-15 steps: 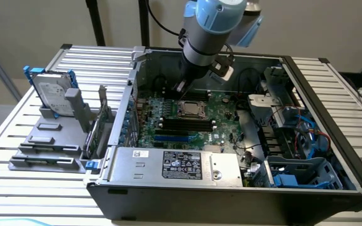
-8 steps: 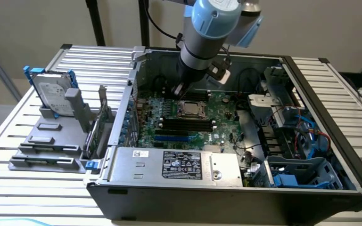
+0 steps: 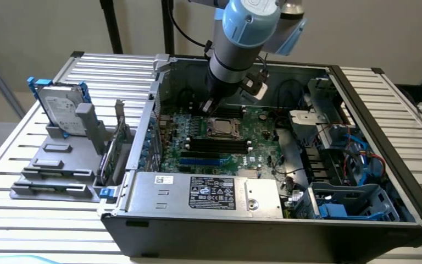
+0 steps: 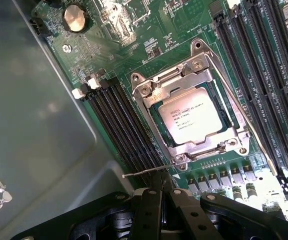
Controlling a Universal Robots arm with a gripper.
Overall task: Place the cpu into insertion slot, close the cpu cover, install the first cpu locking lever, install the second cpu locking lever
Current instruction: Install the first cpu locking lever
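Arm (image 3: 237, 55) reaches steeply down, tool (image 4: 163, 177) pinched together at the locking lever (image 4: 138, 173) beside the cpu cover (image 4: 196, 75).

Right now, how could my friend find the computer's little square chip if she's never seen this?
Look inside the open computer case, at the green board. Near the board's middle sits a silver metal frame, and the chip is the flat grey square with printed writing inside it. Its neighbours on both sides are long black slots, not square.
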